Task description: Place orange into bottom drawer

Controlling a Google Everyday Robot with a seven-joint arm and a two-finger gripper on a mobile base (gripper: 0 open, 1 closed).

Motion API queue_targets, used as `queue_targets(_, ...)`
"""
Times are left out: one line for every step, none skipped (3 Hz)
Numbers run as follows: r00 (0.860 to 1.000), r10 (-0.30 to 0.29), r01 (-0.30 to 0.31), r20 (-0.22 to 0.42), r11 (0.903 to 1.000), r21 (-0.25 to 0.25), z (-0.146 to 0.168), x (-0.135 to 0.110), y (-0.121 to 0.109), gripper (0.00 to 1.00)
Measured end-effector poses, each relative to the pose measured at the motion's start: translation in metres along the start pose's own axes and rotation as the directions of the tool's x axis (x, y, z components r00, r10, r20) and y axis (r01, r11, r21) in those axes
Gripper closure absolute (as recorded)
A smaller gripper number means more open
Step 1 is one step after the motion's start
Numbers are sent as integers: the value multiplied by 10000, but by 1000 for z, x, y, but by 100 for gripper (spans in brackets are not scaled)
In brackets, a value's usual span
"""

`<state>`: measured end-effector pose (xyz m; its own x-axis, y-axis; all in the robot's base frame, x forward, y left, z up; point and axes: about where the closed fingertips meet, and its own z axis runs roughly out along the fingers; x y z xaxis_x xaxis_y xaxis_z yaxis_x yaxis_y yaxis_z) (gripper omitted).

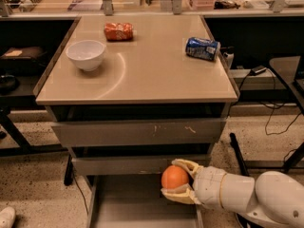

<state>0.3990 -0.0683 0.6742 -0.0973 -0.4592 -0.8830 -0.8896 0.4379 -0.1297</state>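
The orange (174, 177) is a small round fruit held between the cream fingers (186, 166) of my gripper (176, 180). The gripper is shut on it and comes in from the lower right on a thick white arm (251, 198). It holds the orange just above the right part of the open bottom drawer (128, 203), a wide shallow grey tray pulled out below the two drawer fronts. The drawer's floor shows bare on the left; its front end runs out of view at the bottom.
A beige tabletop (142, 75) holds a white bowl (86, 54), a red-orange can and a blue can (202, 48) lying on its side. The scratched drawer front (142, 132) and a narrower front (118, 165) are above the tray. Cables (280, 113) lie at the right.
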Motion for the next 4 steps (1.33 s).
queue_targets(9999, 154, -152, 68, 9993, -339, 16, 43, 6, 100)
queue_targets(9991, 326, -333, -274, 9992, -241, 23, 77, 5, 100)
queue_targets(9965, 600, -565, -586, 9966, 602, 22, 89, 1, 100)
queue_targets(9965, 601, -566, -585, 9966, 601, 22, 89, 1, 100)
